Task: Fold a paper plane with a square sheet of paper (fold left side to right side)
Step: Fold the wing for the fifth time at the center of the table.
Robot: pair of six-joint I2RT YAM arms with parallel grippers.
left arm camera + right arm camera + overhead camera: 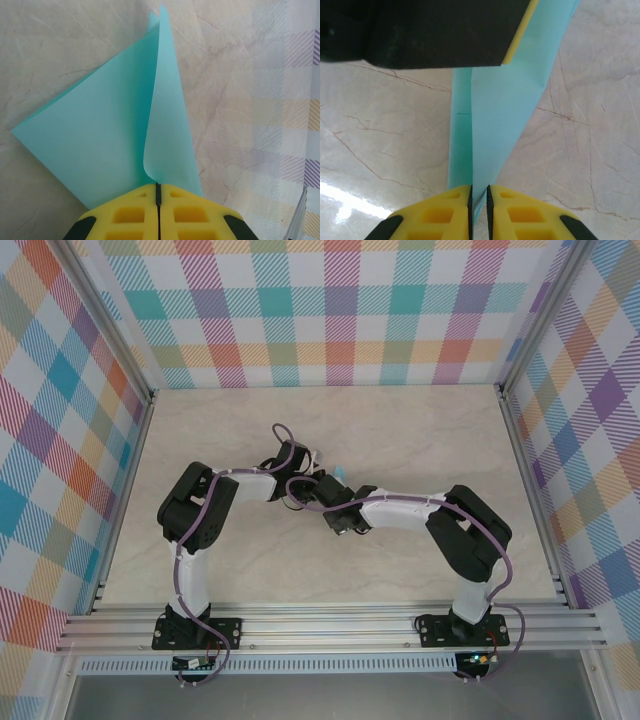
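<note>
Left pincer [158, 194] pinches the creased turquoise sheet [95, 135], flap upright.

The pale beige, marble-patterned worktop [400, 430] (thin brown veins) carries one creased turquoise-blue paper sheet [100, 135] near its middle.

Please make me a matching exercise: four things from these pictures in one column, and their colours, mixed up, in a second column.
Things:
1. sheet of paper
2. table
3. back wall
4. left gripper's fingers

Colours:
a. yellow
b. multicoloured checks
c. turquoise
d. pale beige, marbled

Pairs: 1-c, 2-d, 3-b, 4-a.
</note>
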